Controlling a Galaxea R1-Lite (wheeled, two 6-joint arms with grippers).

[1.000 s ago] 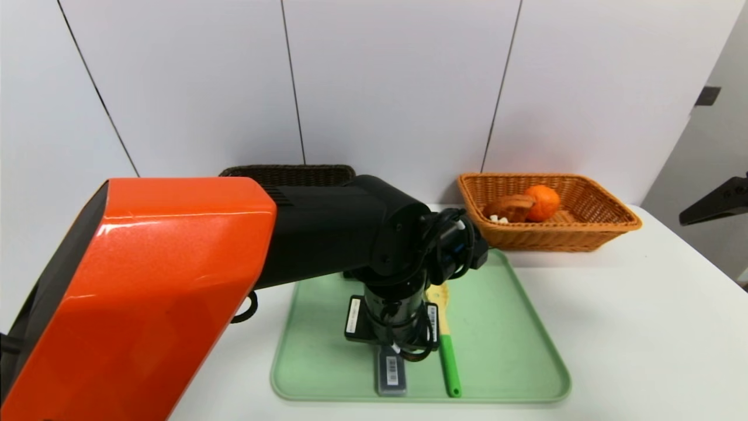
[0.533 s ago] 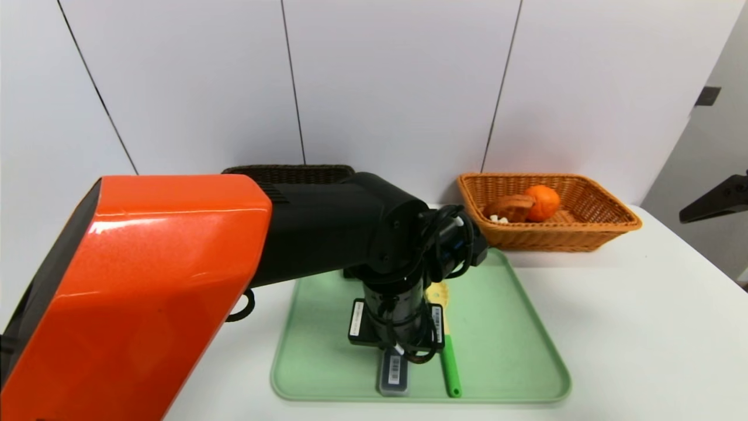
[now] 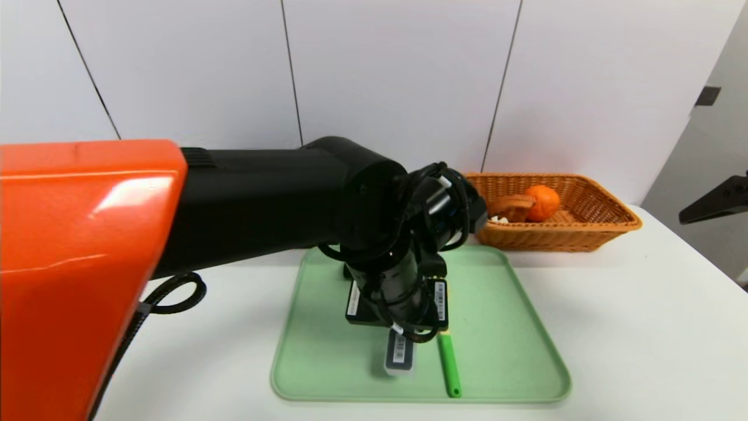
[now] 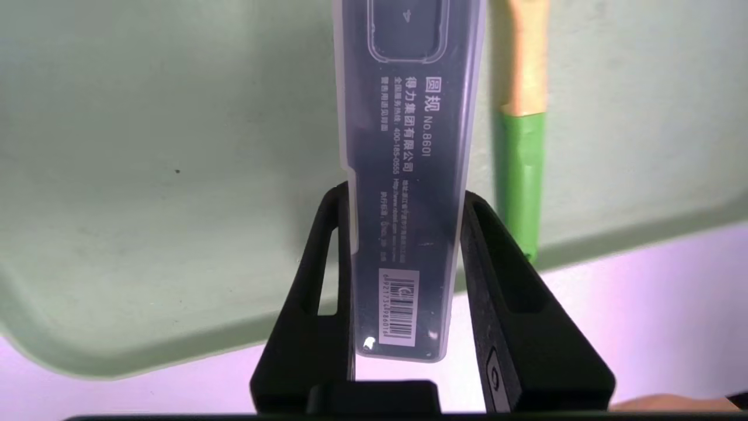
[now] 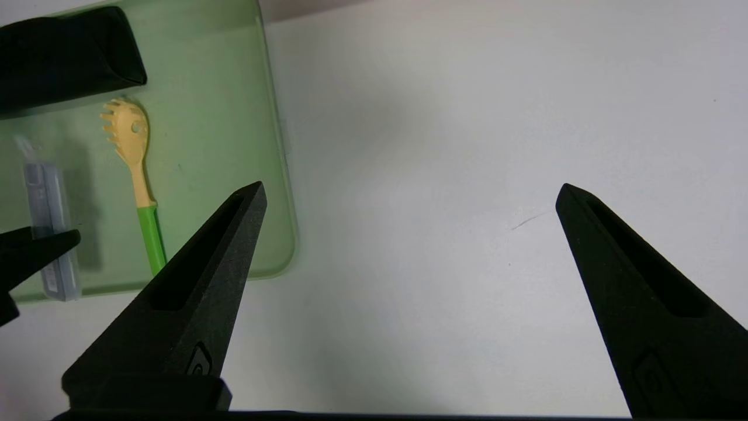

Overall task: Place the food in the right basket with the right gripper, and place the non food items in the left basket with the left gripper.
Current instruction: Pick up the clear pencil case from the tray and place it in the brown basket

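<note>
On a white table [image 3: 613, 304], over a green tray [image 3: 502, 351]: grey case [image 4: 403, 175] clamped between the left gripper [image 4: 403, 210] jaws, pasta fork [image 4: 520, 117] just beside. Off to the right above bare table, right gripper [image 5: 409, 196] spread wide, holding nothing.

Bright even overhead light, soft shadows on the green tray [image 3: 514, 327], glare on the orange arm shell [image 3: 87, 222], sharp focus

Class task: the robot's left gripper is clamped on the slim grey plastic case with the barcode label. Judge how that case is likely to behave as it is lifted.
The slim grey plastic case probably stays stiff: its edges look straight. Its smooth, glossy sides may slip between the left gripper's fingers, which pinch it near one end. Held there, the long far end could sag or swing over the pale green tray.
</note>
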